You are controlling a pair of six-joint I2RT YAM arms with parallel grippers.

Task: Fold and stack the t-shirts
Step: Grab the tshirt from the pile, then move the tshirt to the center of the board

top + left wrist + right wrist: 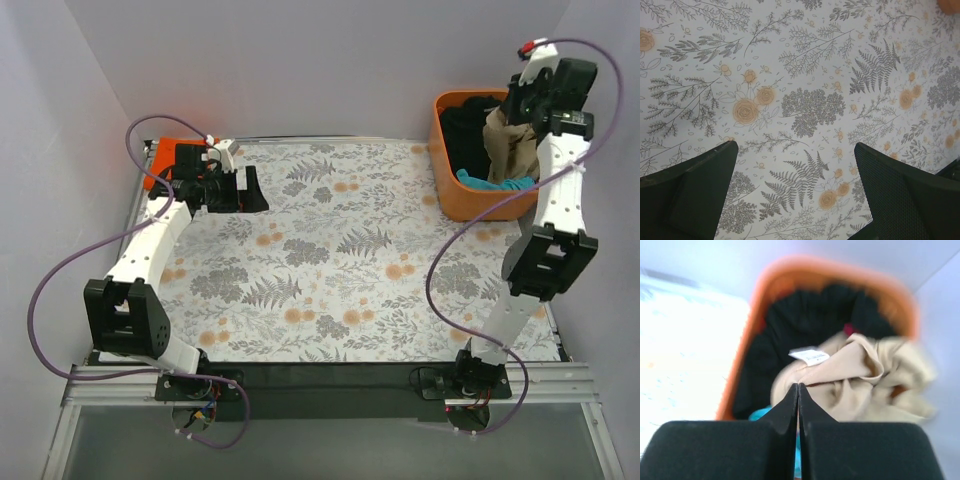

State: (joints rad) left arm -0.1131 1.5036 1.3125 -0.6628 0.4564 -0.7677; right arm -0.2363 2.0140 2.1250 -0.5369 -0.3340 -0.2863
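Note:
My right gripper (512, 108) is shut on the tan t-shirt (512, 148) near its collar tag and holds it lifted above the orange tub (452, 190). In the right wrist view the tan t-shirt (865, 380) hangs crumpled from my closed gripper (798, 386). A black t-shirt (805, 320), a teal one (495, 185) and a bit of a red one (849, 329) lie in the tub. My left gripper (243, 188) is open and empty above the floral table at the far left; its fingers (700, 190) frame bare cloth.
The orange tub stands at the table's far right corner. A floral cloth (330, 260) covers the table. An orange object (157, 165) sits behind the left arm at the far left. Grey walls close in on three sides.

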